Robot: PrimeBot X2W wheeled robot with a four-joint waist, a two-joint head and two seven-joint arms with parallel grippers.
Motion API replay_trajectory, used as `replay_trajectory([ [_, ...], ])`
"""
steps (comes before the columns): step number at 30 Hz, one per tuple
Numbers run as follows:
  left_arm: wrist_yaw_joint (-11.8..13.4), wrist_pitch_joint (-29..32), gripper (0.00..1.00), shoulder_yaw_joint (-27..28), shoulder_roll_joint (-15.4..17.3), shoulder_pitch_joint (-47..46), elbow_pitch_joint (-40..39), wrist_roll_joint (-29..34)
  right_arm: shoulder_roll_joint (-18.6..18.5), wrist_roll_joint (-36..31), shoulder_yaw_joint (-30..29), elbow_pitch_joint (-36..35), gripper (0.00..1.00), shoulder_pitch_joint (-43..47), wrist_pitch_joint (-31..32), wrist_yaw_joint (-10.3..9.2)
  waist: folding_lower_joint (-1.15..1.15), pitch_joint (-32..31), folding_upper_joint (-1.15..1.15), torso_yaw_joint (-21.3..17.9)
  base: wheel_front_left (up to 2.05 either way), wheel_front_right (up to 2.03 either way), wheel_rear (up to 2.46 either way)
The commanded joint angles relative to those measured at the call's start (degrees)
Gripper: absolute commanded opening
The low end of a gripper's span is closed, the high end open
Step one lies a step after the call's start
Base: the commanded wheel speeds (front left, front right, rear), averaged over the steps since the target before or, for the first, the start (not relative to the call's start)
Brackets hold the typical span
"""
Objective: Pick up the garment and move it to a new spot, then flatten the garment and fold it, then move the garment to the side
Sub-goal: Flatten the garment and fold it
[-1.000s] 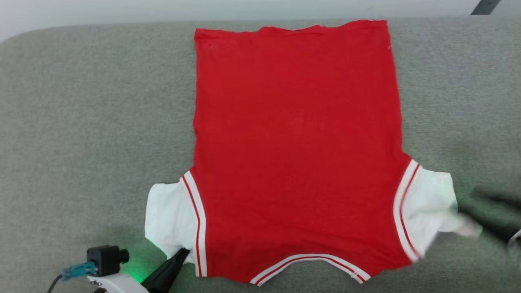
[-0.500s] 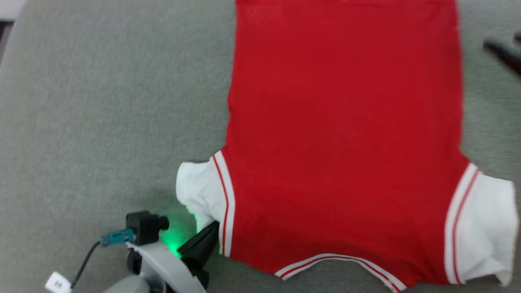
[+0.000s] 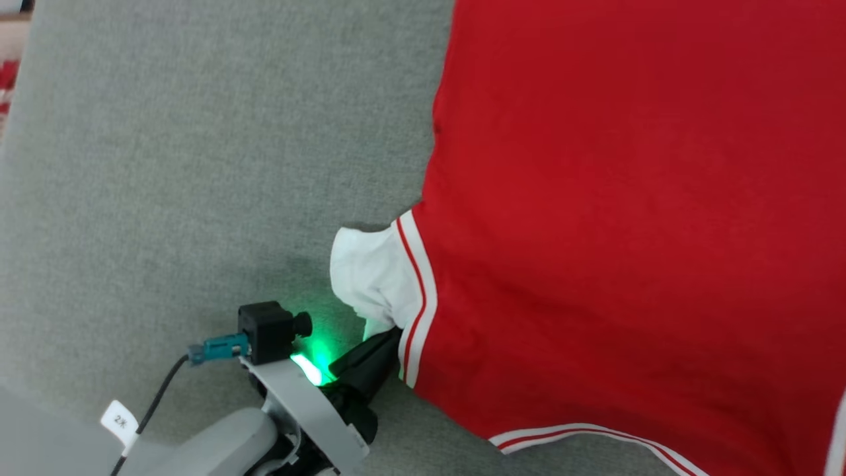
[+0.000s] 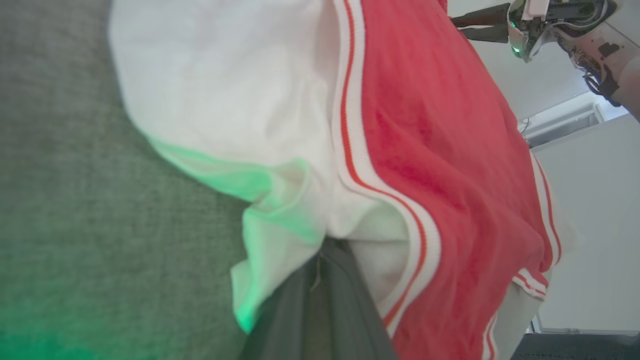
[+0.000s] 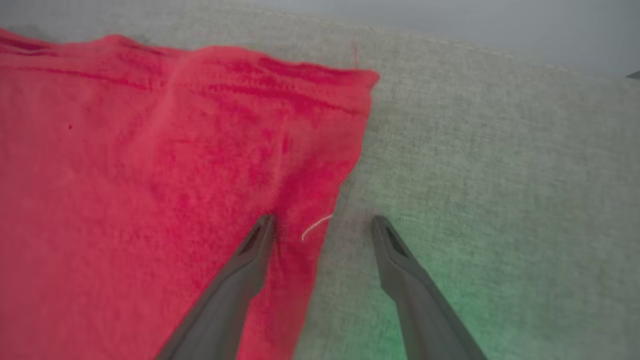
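Note:
The garment (image 3: 628, 231) lies spread flat on the grey cushion, bright red with a white sleeve (image 3: 370, 277) edged in red-and-white stripes. My left gripper (image 3: 386, 337) is shut on the lower corner of that white sleeve; in the left wrist view the sleeve cloth (image 4: 280, 210) bunches over the closed gripper (image 4: 327, 250). My right gripper (image 5: 322, 222) is open at the garment's (image 5: 150, 175) far right edge, just short of its corner. One finger (image 5: 250, 250) rests on the red cloth and the other over bare cushion.
Grey woven cushion (image 3: 198, 165) stretches wide to the left of the garment. Its far edge (image 5: 450, 45) runs beyond the right gripper. A sliver of red-and-white cloth (image 3: 6, 79) shows at the upper left edge of the head view.
The head camera has swung closer and leftward, shifting the whole picture. My right gripper has left the right white sleeve and gone up to the far right edge. The left stays clamped on its sleeve.

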Motion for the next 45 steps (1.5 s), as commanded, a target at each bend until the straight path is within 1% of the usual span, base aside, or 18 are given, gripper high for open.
replay_trajectory([
  [1,1.66,1.66,0.0,-1.3,-3.77,-0.87,5.74,-2.09,1.01,-0.57,-0.19,2.12,1.0,-0.89,1.02,-0.08,0.0,3.35,0.0,2.41,0.0,0.0,0.0],
  [4,1.73,1.48,0.0,-1.87,-4.51,-1.98,6.03,-2.38,2.45,-1.93,-0.78,4.51,1.0,-2.56,0.46,-0.08,0.0,4.32,0.0,2.71,0.0,0.0,0.0],
  [9,1.8,1.45,0.0,-2.64,-4.58,-3.18,6.81,-2.84,5.19,-3.43,0.14,7.57,1.0,-2.25,2.34,-0.03,0.0,4.43,0.0,2.4,0.0,0.0,0.0],
  [10,1.8,1.4,0.0,-2.65,-4.45,-3.32,6.75,-2.92,5.64,-3.43,0.27,7.67,0.48,-2.18,2.65,0.02,0.0,4.2,0.0,2.27,0.0,0.0,0.0],
  [11,1.8,1.35,0.0,-2.67,-4.3,-3.44,6.61,-2.76,5.71,-3.66,0.23,7.83,0.18,-2.16,2.34,0.19,0.0,3.86,0.0,2.12,0.0,0.0,0.0],
  [12,1.8,1.3,0.0,-2.59,-4.1,-3.5,6.53,-2.69,5.69,-3.96,0.18,7.97,0.0,-2.3,1.79,0.18,0.0,3.55,0.0,1.96,0.0,0.0,0.0],
  [17,1.8,1.15,0.0,-1.41,-3.54,-2.74,7.07,-2.53,5.33,-2.15,-2.31,7.4,0.0,-1.79,-2.94,0.1,0.0,0.51,0.0,1.04,0.0,0.0,0.0],
  [21,1.8,0.77,0.0,0.96,-2.4,-0.96,6.82,-1.85,3.82,-0.7,-1.58,2.84,0.0,1.34,-4.18,0.03,0.0,-3.27,0.0,-0.21,0.0,0.0,0.0],
  [22,1.8,0.77,0.0,0.96,-2.4,-0.96,6.82,-1.85,3.82,-0.7,-1.58,2.84,0.0,1.34,-4.18,0.03,0.0,-3.27,0.0,-0.21,0.0,0.0,0.0],
  [25,1.74,0.64,0.0,3.16,-1.24,0.96,6.4,-0.94,0.89,-0.47,0.39,-2.79,0.0,4.87,-5.54,-0.08,0.0,-6.4,0.0,-1.53,0.0,0.0,0.0],
  [29,1.55,0.31,0.0,6.72,0.11,4.12,6.07,0.69,-2.04,2.63,1.86,-10.11,0.0,11.75,-6.21,-0.08,0.0,-10.42,0.0,-3.62,0.0,0.0,0.0],
  [34,1.09,0.31,0.0,8.54,0.23,7.72,5.11,1.78,-6.69,6.18,3.65,-19.78,0.0,21.93,-5.98,-0.08,0.0,-15.24,0.0,-6.17,0.0,0.0,0.0],
  [39,0.95,0.29,0.0,10.03,0.49,10.12,5.52,1.82,-10.69,10.04,3.64,-28.46,0.0,32.88,-7.06,-0.08,0.0,-19.47,0.0,-8.67,0.0,0.0,0.0],
  [45,0.95,0.29,0.0,11.6,0.64,12.78,6.58,1.78,-12.94,12.44,2.84,-36.15,0.0,45.47,-9.58,-0.08,0.0,-23.26,0.0,-11.11,0.0,0.0,0.0],
])
